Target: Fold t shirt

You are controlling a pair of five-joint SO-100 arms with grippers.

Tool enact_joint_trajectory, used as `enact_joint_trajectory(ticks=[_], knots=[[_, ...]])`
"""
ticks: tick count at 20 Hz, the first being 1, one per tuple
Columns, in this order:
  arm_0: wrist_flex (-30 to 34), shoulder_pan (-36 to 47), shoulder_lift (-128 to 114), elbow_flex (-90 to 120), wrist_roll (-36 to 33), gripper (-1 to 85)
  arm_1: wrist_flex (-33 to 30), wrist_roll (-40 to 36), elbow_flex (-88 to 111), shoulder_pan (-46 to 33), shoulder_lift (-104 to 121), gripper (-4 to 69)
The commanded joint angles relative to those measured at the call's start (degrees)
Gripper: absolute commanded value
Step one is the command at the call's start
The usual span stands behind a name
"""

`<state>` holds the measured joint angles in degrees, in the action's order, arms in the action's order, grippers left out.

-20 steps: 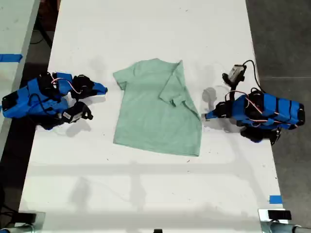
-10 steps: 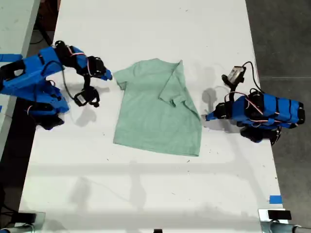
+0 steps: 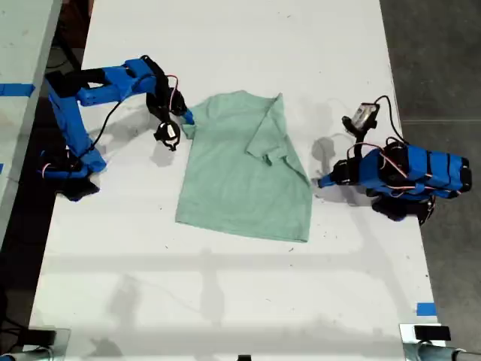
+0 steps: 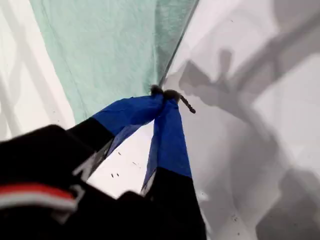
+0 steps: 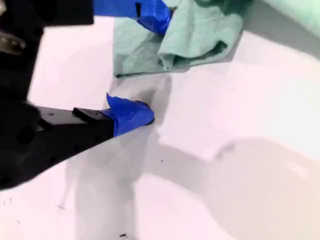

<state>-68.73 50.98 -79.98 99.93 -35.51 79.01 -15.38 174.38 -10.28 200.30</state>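
Reaching across from the exterior view's left, my second tool (image 3: 186, 119) now straddles the t shirt (image 3: 244, 169) sleeve, open; my first tool (image 3: 322, 180) rests pinched closed beside its folded edge.

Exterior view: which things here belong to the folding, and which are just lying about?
For the job:
t shirt
my first gripper, shut at the shirt's edge
my second gripper, open at a sleeve

Lying about:
blue tape piece on the table
second blue tape piece on the neighbouring table
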Motion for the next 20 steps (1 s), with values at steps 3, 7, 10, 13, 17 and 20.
enact_joint_trajectory(ticks=[3, 7, 10, 13, 17, 20], knots=[[3.0, 0.4, 1.1, -2.9, 2.4, 2.6, -1.2, 0.2, 3.0, 0.4, 0.6, -1.2], [1.4, -0.2, 0.4, -2.5, 4.5, -0.3, -1.2, 0.4, 3.0, 0.4, 0.6, -1.2], [-0.4, -0.4, -5.1, -1.0, 7.4, -0.3, -1.2, 0.4, 3.0, 0.4, 0.6, -1.2], [-3.6, -3.3, -12.7, -3.7, 8.5, -0.3, -1.2, 0.4, 3.0, 0.4, 0.6, -1.2], [-4.8, -12.5, -17.8, -13.7, 2.6, -0.3, -1.2, 0.4, 3.0, 0.5, 0.6, -1.2], [-4.4, -19.0, -12.6, -20.5, -2.3, -0.3, -1.2, 0.5, 3.0, 0.5, 0.6, -1.2]])
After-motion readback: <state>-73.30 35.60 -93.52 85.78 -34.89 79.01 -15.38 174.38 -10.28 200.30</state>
